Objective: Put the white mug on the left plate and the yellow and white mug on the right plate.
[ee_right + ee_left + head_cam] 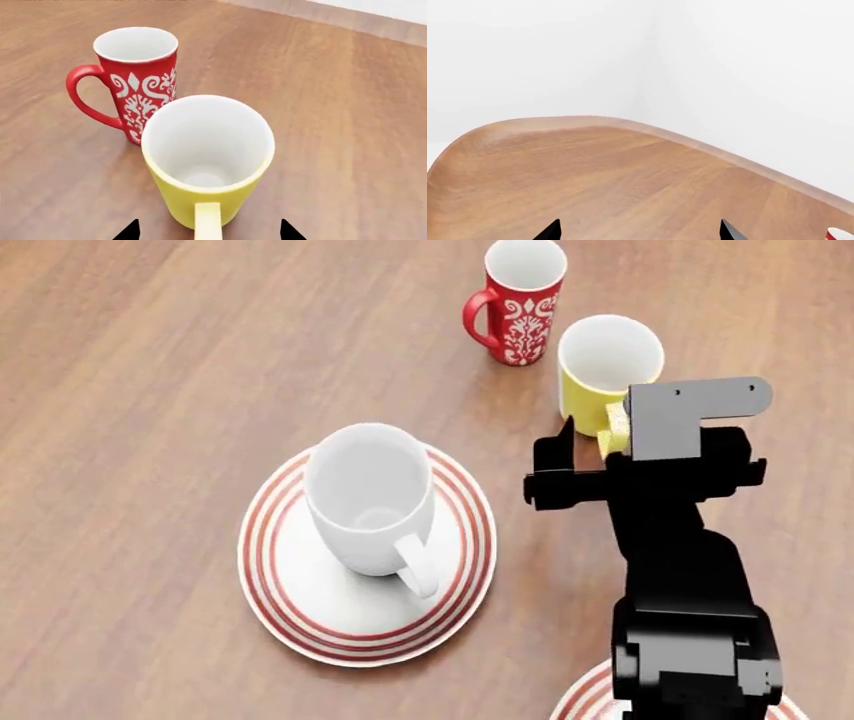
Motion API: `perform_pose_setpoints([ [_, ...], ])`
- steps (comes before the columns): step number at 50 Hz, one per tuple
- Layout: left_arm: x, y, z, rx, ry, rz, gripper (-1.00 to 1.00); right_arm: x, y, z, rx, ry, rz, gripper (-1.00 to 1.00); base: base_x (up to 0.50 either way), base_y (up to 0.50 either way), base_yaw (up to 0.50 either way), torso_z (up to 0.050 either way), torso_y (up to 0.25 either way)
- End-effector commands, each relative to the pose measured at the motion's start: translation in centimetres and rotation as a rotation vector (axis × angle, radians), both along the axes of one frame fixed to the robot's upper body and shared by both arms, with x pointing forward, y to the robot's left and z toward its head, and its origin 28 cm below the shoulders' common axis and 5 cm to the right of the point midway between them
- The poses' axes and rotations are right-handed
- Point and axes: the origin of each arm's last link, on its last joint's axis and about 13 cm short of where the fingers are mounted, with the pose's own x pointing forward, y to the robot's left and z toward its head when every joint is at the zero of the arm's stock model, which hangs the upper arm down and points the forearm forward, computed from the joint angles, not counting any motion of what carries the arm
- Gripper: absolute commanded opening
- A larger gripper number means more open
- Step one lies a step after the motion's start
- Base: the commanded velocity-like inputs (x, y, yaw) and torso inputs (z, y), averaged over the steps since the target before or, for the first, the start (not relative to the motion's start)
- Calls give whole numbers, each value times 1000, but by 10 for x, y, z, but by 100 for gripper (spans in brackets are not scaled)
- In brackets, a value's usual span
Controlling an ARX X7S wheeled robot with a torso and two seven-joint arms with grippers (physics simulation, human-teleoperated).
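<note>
Already the white mug (368,495) sits on the left plate (287,615); right gripper (208,231), seemingly wide, must close on the yellow mug's (207,160) handle.

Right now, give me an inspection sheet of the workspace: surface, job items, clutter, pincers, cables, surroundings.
Surface: wooden table, bare where visible.
Job items: white mug upright on left plate, handle toward the robot. Yellow mug upright on the table, not yet on a plate. Right plate: only a sliver of rim at the head view's bottom edge.
Clutter: red mug close beside the yellow mug; contact cannot be told.
Pincers: right pincer open, fingertips either side of the yellow mug's handle. Left pincer open, over bare table.
Cables: nothing seen.
Surroundings: plain white walls.
</note>
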Motion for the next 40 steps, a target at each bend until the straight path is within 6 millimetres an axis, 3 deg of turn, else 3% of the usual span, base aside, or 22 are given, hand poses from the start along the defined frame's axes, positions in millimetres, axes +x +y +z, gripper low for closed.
perform_pose_setpoints([
  [1, 4, 4, -4, 47, -1, 14, 100, 1, 10, -1, 52, 4, 41, 100, 0, 0, 0, 1, -250],
  [6, 5, 5, -4, 45, 4, 22, 100, 1, 11, -3, 54, 7, 44, 100, 0, 0, 0, 1, -217],
  [19, 5, 5, -4, 44, 9, 29, 100, 0, 8, -5, 70, -10, 24, 100, 0, 0, 0, 0, -1],
  [20, 4, 5, -4, 43, 8, 29, 100, 0, 7, -5, 77, -19, 27, -100, 0, 0, 0, 0, 0],
  [31, 5, 5, -4, 42, 7, 23, 100, 0, 10, -5, 46, -76, 40, -100, 0, 0, 0, 0, 0],
  [40, 5, 5, -4, 37, 5, 24, 100, -9, 11, 3, 29, -257, 14, -100, 0, 0, 0, 0, 0],
])
